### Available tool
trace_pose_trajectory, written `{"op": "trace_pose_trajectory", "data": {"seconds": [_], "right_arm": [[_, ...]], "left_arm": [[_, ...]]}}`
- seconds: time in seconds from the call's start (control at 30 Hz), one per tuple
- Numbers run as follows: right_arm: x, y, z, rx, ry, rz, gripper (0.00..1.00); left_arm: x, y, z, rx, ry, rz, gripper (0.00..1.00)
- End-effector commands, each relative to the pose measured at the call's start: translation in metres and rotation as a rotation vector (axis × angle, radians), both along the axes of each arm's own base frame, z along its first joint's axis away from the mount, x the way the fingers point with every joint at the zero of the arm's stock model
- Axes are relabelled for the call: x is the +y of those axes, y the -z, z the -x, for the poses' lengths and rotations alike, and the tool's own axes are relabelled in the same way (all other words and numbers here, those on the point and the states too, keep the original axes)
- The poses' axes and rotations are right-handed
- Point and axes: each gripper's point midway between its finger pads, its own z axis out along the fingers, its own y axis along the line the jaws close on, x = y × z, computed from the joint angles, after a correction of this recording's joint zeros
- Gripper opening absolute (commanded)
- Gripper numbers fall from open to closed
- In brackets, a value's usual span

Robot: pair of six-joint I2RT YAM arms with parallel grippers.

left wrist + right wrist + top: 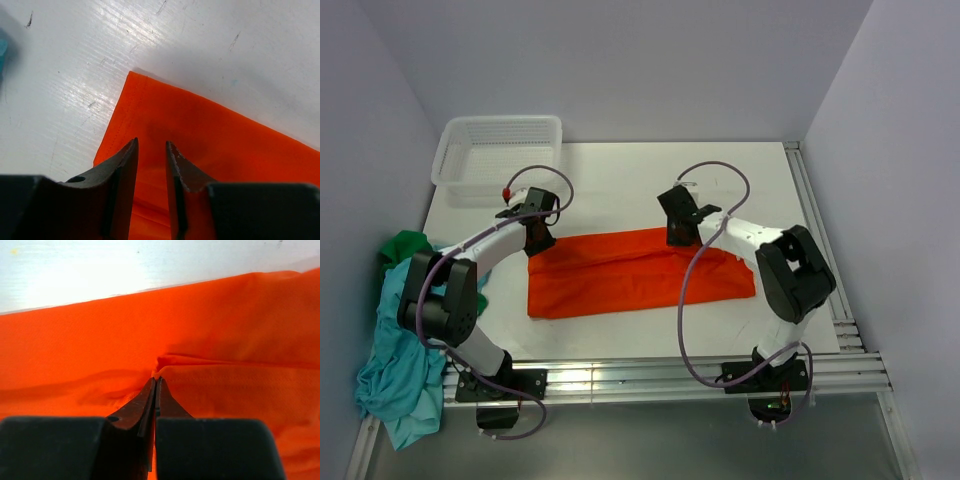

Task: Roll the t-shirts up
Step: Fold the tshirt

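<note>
Right jaws clench the folded orange-red cloth t-shirt (620, 280), left jaws gape over its corner — best grip there before rolling.

Corner of orange t-shirt (210, 135) is seen laid flat on white table (75, 60), w/ hem stitching visible along one edge. Left gripper (151, 145) is held over that edge, dark fingers (125, 165) set apart, orange cloth seen thru the gap. Table is marked w/ scuffs. Blurred teal patch (2, 50) is cut off at frame edge.
</note>
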Motion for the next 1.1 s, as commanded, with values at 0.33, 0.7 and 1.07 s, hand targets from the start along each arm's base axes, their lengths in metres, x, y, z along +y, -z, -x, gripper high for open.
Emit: {"op": "trace_pose_trajectory", "data": {"seconds": [0.33,0.7,1.07], "right_arm": [[0.014,-0.048,0.063,-0.202,0.118,-0.060,0.43],[-0.024,-0.081,0.053,-0.272,0.149,-0.175,0.47],[-0.090,-0.055,0.016,-0.230,0.224,-0.390,0.42]], "left_arm": [[-0.007,-0.015,-0.001,-0.041,0.031,0.006,0.33],[-0.054,-0.042,-0.014,-0.122,0.172,0.085,0.33],[-0.210,-0.067,-0.034,-0.151,0.520,0.318,0.45]]}}
